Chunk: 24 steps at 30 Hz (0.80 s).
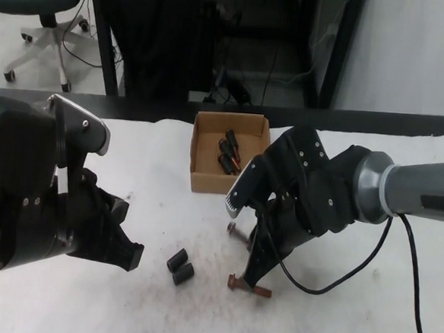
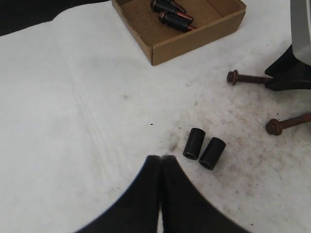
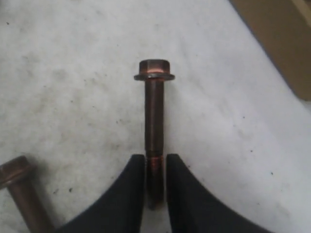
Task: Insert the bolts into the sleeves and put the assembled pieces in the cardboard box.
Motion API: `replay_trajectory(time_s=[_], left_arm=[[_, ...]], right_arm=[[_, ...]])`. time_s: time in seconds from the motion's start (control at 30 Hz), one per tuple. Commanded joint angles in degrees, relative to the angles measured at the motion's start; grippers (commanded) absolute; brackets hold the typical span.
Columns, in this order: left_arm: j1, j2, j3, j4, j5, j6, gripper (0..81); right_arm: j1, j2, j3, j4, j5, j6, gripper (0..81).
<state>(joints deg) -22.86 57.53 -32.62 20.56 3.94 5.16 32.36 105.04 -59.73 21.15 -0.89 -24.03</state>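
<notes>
Two black sleeves lie side by side on the white bench cover. My left gripper hovers just beside them, shut, holding nothing. A rusty bolt lies flat on the cover. My right gripper is slightly open over its threaded end, with the head pointing away. A second bolt lies loose close by. The cardboard box stands behind them and holds three assembled pieces.
The white cover is smudged with rust around the parts. A black cable loops from the right arm onto the bench. The bench's dark far edge runs behind the box. An office chair stands on the floor beyond.
</notes>
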Motion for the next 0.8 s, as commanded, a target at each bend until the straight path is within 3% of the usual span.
replay_trajectory(time_s=[0.0, 0.1, 0.33, 0.77], left_arm=[[-0.1, -0.6, 0.0, -0.7, -0.2, 0.0, 0.3], [-0.1, -0.6, 0.0, -0.7, -0.2, 0.0, 0.3], [-0.1, -0.6, 0.0, -0.7, -0.2, 0.0, 0.3], [-0.1, -0.6, 0.0, -0.7, -0.2, 0.0, 0.3]], right_arm=[[-0.2, -1.0, -0.2, -0.4, -1.2, 0.0, 39.0], [-0.2, -1.0, -0.2, -0.4, 0.1, 0.0, 44.7], [-0.2, -1.0, -0.2, -2.0, 0.6, -0.6, 40.7], [-0.2, 1.1, -5.0, -3.3, -1.3, -0.6, 40.7]])
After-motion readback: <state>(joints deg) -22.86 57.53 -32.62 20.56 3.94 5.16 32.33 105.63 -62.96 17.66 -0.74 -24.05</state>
